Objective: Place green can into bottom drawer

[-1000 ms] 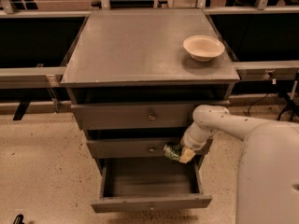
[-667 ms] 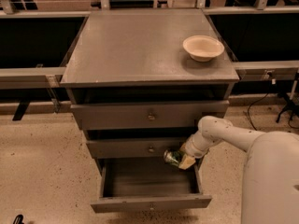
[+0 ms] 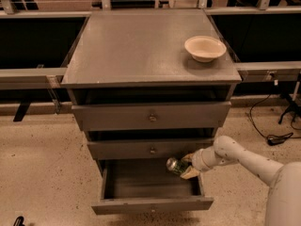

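Because the green can [image 3: 174, 165] is a small, thin-walled drink can, I judge it light, easily crushed and somewhat slick on its printed side; the sensible hold is across the middle of the body, not on the silver ends, with only modest squeeze. The gripper [image 3: 184, 167] appears to have it that way; its two tan fingers [image 3: 190, 173] are opening around the can's body, one above and one below, with the can lying roughly on its side and a silver end pointing toward nine o'clock. The can hangs over the open bottom drawer [image 3: 151, 204], at about two o'clock of its cavity, near the right wall and just under the front of the middle drawer [image 3: 151, 149]; whether it touches that front I cannot tell. The arm [image 3: 237, 155] reaches in from four o'clock, bent at a pale rounded joint, wrist angled toward nine o'clock. The cream bowl [image 3: 205, 48] rests on the cabinet top [image 3: 136, 51], at one o'clock from the can, well apart.
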Controlling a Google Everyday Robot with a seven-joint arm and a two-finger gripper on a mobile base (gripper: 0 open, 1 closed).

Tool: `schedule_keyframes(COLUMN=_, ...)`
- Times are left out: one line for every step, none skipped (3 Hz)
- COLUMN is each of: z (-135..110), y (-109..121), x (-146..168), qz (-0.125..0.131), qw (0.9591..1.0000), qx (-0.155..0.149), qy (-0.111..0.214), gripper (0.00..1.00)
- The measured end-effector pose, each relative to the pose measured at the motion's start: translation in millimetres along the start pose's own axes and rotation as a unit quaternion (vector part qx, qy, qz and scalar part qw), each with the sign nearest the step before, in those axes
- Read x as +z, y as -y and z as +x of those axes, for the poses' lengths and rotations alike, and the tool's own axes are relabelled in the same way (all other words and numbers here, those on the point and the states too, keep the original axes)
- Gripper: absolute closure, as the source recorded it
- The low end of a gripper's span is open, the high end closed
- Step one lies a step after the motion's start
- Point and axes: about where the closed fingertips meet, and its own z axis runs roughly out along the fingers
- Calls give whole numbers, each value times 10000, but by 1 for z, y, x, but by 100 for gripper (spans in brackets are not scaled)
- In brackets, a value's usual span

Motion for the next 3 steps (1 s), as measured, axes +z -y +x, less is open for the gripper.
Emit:
schedule_keyframes(z=10, y=-10, x=26, qz=-105, qw=9996, qx=-165, qy=211, gripper=58)
schedule_keyframes(z=20, y=-22, x=55, qz=-360, qw=9982, qx=-303, qy=358, gripper=35)
schedule_keyframes(z=38, y=-38, x=77, qz=-724, qw=9962, qx=-315, qy=379, gripper=12)
